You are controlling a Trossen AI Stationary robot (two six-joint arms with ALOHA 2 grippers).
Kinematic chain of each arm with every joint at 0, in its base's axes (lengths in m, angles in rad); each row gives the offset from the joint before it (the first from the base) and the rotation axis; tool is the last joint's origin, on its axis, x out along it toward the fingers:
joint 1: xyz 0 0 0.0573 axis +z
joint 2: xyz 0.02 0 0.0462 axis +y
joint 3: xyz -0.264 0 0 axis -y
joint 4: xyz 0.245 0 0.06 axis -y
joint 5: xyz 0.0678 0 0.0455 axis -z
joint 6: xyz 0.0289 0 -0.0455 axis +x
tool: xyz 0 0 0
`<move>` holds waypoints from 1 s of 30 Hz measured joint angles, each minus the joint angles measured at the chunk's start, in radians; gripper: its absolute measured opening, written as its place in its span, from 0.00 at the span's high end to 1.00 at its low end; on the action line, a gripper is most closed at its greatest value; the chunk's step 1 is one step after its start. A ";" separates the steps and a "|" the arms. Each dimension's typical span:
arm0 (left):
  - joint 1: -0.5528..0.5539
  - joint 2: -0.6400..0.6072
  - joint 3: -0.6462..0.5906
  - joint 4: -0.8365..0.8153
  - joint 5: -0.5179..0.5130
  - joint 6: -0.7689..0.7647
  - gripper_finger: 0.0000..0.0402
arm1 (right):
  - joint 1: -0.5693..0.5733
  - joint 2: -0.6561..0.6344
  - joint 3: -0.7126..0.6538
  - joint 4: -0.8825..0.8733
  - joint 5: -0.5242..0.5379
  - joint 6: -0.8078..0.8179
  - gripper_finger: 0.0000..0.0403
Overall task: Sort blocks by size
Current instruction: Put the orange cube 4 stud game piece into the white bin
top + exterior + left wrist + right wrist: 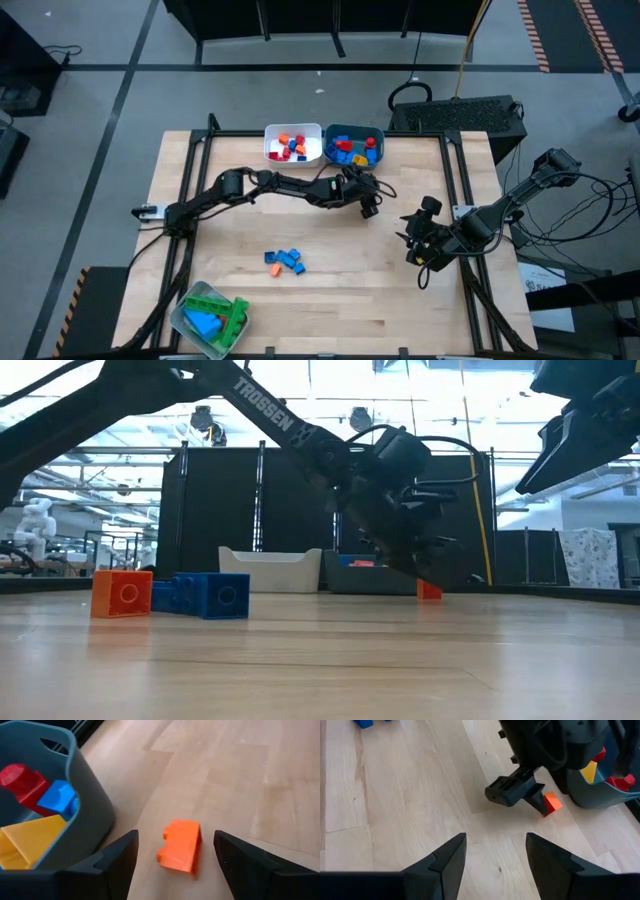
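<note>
A small orange block (180, 845) lies on the table beside the teal bin (85, 815). My left gripper (175, 865) is open, and its fingers stand on either side of that block with a gap on each side. The right wrist view shows the same block (551, 803) just past the left gripper (520, 790). An orange block (122, 593) and a few blue blocks (288, 261) lie mid-table. My right gripper (495, 855) hangs open above the table's right side, with nothing between its fingers.
The white bin (293, 143) at the far edge holds small red, orange and blue blocks. The teal bin (354, 145) next to it holds blue, red and yellow ones. A clear-grey bin (210, 318) at the near left holds long green and blue blocks.
</note>
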 joint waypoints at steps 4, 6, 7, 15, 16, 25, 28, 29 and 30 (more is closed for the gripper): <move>0.007 0.000 0.000 0.000 0.048 -0.007 0.42 | 0.000 0.000 0.000 0.000 0.000 0.000 0.52; 0.008 0.003 0.000 0.000 0.095 -0.025 0.46 | 0.000 0.000 0.000 0.000 0.000 0.000 0.52; 0.008 0.011 0.001 0.011 0.097 -0.023 0.48 | 0.000 0.000 0.000 0.000 0.000 0.000 0.52; 0.006 0.055 0.004 0.038 0.065 -0.030 0.59 | 0.000 0.000 0.000 0.000 0.000 0.000 0.52; 0.003 0.056 0.004 0.040 0.057 -0.029 0.61 | 0.000 0.000 0.000 0.000 0.000 0.000 0.52; -0.023 0.054 0.000 0.089 -0.013 -0.026 0.76 | 0.000 0.000 0.000 0.000 0.000 0.000 0.52; -0.058 0.021 -0.002 0.077 -0.010 -0.046 0.76 | 0.000 0.000 0.000 0.000 0.001 0.000 0.52; -0.068 -0.003 -0.002 0.049 -0.008 -0.074 0.76 | 0.000 0.000 0.000 0.000 0.000 0.000 0.52; -0.076 -0.031 -0.002 0.027 -0.008 -0.099 0.76 | 0.000 0.000 -0.001 -0.001 0.000 0.000 0.52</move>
